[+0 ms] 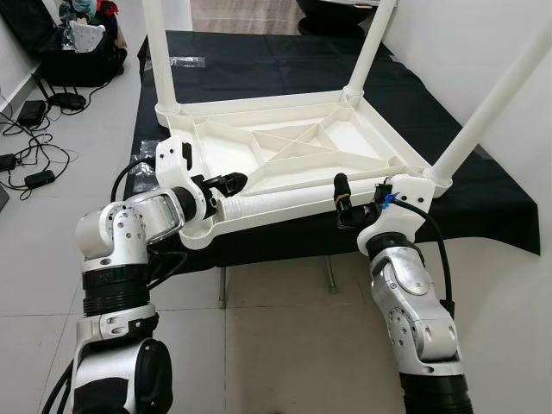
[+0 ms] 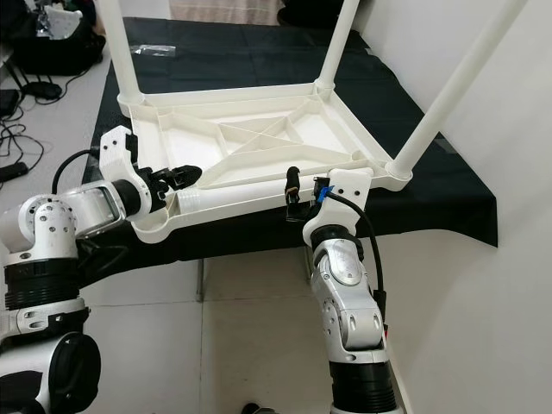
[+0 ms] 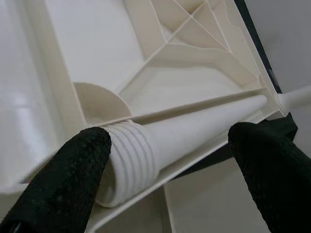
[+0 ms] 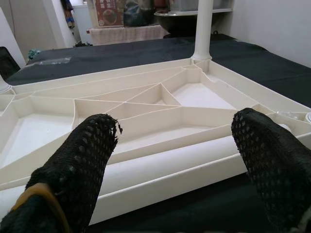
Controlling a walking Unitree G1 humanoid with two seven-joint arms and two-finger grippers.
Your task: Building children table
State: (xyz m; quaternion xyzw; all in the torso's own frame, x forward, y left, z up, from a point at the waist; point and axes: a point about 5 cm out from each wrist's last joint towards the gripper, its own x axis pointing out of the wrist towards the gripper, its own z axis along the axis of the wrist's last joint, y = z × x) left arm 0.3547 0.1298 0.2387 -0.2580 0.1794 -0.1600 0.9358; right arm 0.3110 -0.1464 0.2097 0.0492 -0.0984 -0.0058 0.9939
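The white plastic table top (image 1: 259, 108) lies upside down on a black-covered surface. Three white legs stand up from it, at the back left (image 1: 159, 52), the back right (image 1: 369, 47) and the near right corner (image 1: 496, 99). A loose leg (image 1: 285, 201) lies inside the near rim, its threaded end (image 3: 129, 160) toward the near left corner. My left gripper (image 1: 226, 183) is open, its fingers (image 3: 68, 179) straddling that threaded end. My right gripper (image 1: 360, 200) is open just outside the near rim, facing the leg's thin part (image 4: 170, 165).
The black cloth (image 1: 483, 198) ends close behind my right arm. A white wall (image 1: 509, 34) stands on the right. Cables and chargers (image 1: 34, 155) and a dark bag (image 1: 82, 52) lie on the tiled floor at the left.
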